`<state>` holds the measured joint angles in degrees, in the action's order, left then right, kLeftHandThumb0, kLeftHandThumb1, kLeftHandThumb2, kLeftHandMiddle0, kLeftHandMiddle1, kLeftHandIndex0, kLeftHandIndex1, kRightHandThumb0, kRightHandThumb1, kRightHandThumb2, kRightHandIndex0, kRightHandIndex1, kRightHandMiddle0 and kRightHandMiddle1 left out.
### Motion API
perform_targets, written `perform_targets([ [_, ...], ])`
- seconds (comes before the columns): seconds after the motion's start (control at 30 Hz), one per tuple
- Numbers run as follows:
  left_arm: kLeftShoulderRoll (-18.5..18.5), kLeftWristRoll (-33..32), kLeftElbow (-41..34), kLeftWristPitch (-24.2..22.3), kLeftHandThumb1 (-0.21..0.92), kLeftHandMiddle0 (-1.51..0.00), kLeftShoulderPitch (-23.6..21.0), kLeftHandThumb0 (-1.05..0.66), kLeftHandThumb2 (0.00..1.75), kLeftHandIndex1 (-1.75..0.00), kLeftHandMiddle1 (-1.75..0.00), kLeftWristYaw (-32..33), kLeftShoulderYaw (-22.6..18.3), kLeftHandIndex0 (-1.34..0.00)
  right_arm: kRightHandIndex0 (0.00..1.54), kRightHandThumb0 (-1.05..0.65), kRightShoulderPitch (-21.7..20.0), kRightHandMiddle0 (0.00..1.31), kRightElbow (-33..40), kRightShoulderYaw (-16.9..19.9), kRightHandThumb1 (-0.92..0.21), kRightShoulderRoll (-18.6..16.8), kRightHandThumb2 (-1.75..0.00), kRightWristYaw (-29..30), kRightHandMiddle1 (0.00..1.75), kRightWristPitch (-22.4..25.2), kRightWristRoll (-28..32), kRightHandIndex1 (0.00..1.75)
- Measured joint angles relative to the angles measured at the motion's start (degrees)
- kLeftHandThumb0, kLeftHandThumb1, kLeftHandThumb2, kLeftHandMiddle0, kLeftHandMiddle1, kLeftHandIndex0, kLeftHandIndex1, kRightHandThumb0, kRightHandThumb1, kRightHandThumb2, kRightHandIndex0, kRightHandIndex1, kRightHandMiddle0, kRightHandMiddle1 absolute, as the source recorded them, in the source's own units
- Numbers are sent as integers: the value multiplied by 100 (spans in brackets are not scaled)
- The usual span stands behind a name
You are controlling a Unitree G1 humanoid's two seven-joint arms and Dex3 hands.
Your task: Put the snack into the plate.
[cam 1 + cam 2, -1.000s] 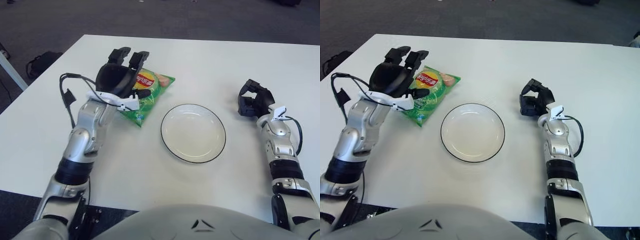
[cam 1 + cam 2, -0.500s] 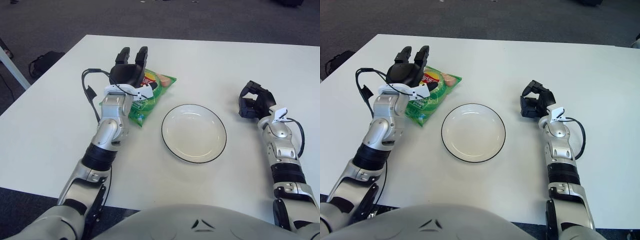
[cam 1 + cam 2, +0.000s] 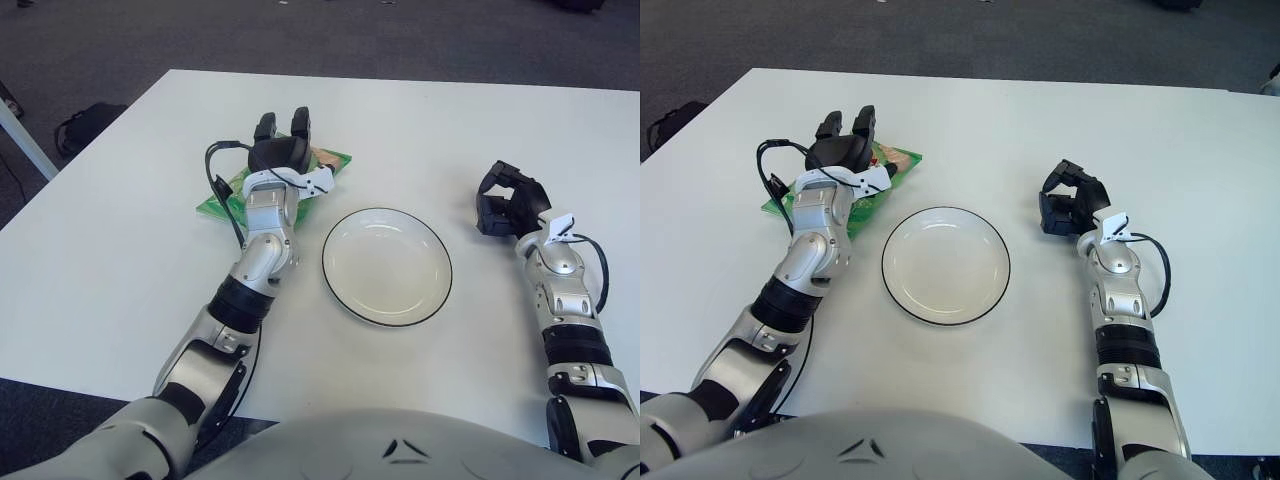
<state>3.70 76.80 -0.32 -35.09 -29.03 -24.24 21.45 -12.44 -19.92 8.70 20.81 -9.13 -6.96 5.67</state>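
Right eye view: left robot hand over snack, beside plate.

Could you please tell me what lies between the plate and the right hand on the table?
Nothing: bare white table separates the plate from the right hand, seen in both eye views.

White table on dark grey carpet; black bag on floor at left.
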Motion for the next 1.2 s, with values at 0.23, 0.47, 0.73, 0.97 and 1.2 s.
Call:
perform_targets([
  [0.23, -275, 158, 149, -632, 92, 0, -64, -105, 108, -1, 0, -183, 139, -2, 133, -49, 3, 63, -2, -3, -30, 9, -134, 2, 175, -17, -3, 175],
  [0.47, -388, 156, 223, -838, 92, 0, -51, -105, 108, -3, 0, -206, 289, -3, 133, -49, 4, 63, -2, -19, -30, 9, -134, 6, 175, -14, -3, 175],
  [0.73, -389, -74, 532, -896, 92, 0, 79, -105, 105, -1, 0, 59, 318, 0, 132, -49, 11, 64, 4, -21, -29, 13, -135, 12, 175, -14, -5, 175],
  [0.97, -353, -286, 720, -901, 92, 0, 145, -105, 104, 0, 0, 455, 316, 0, 132, -50, 18, 64, 6, -24, -29, 20, -135, 14, 175, -15, -11, 175],
  [1.2, -257, -424, 989, -863, 92, 0, 114, -105, 105, 0, 0, 830, 350, 0, 133, -49, 25, 64, 25, -51, -29, 41, -135, 21, 175, -17, -74, 175],
])
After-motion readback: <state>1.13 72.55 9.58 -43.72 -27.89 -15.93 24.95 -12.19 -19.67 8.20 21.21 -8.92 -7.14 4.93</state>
